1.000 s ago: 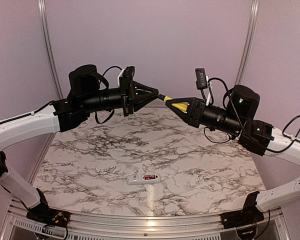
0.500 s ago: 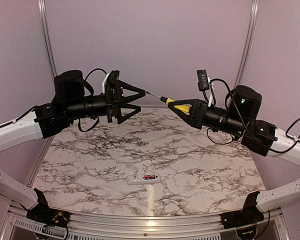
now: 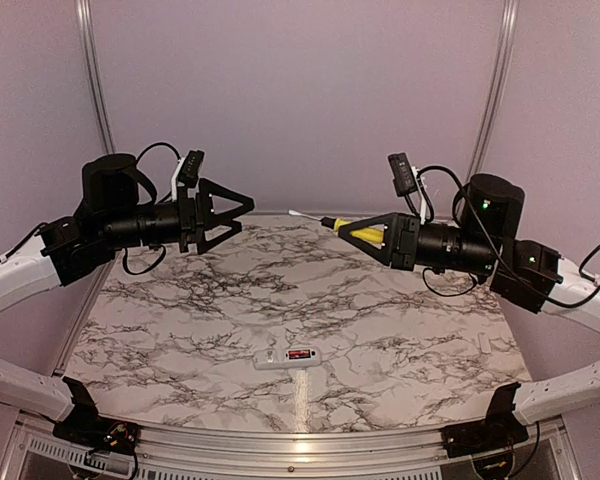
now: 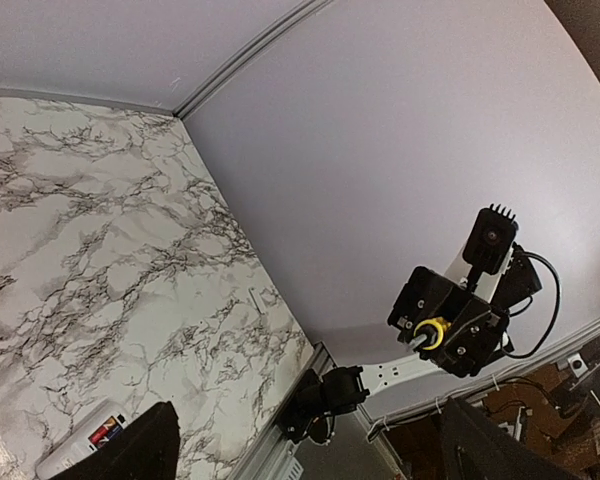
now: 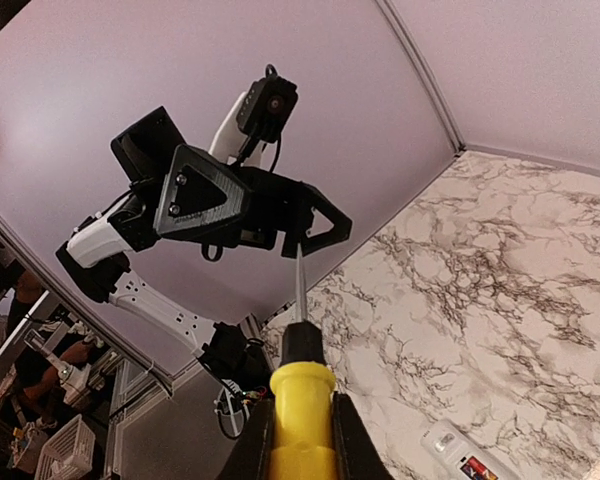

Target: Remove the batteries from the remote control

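The white remote control (image 3: pixel 287 357) lies back-up near the table's front edge, with a red battery (image 3: pixel 300 354) showing in its open recess. Both arms hang high above the table, far from it. My left gripper (image 3: pixel 242 214) is open and empty, pointing right. Facing it, my right gripper (image 3: pixel 348 229) is shut on the yellow handle of a screwdriver (image 3: pixel 365 232), whose thin shaft points at the left gripper across a gap. The right wrist view shows the yellow handle (image 5: pixel 300 400) clamped between the fingers and the remote control (image 5: pixel 465 455) low at right.
The marble table (image 3: pixel 380 300) is bounded by purple walls with metal corner rails (image 3: pixel 95 90). A small pale strip (image 3: pixel 484 345) lies near the table's right edge. In the left wrist view the remote control (image 4: pixel 90 445) sits at the bottom left.
My left gripper opened, let go of the screwdriver's shaft and drew back to the left. The right gripper kept the screwdriver and lowered it slightly.
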You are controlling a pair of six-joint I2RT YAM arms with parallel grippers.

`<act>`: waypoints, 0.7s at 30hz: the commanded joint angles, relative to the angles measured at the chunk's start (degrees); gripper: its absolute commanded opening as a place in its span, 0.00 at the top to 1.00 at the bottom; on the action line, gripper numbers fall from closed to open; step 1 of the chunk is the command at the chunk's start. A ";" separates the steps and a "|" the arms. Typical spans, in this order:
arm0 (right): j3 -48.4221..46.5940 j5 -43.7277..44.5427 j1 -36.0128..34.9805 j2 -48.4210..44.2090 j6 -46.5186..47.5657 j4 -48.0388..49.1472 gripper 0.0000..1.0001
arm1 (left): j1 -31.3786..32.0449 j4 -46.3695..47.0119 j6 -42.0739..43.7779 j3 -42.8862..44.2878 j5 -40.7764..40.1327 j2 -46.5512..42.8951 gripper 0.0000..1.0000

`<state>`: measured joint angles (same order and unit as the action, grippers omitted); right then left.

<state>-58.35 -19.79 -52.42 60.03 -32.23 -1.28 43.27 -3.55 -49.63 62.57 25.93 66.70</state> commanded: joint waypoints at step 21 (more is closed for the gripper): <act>-3.75 8.85 0.92 -3.01 -2.50 -39.83 1.00 | 6.84 -7.15 31.73 -13.52 -12.84 3.99 0.13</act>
<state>-61.32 -13.61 -51.86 59.11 -33.71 -35.66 48.38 -13.30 -26.94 53.54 14.96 69.56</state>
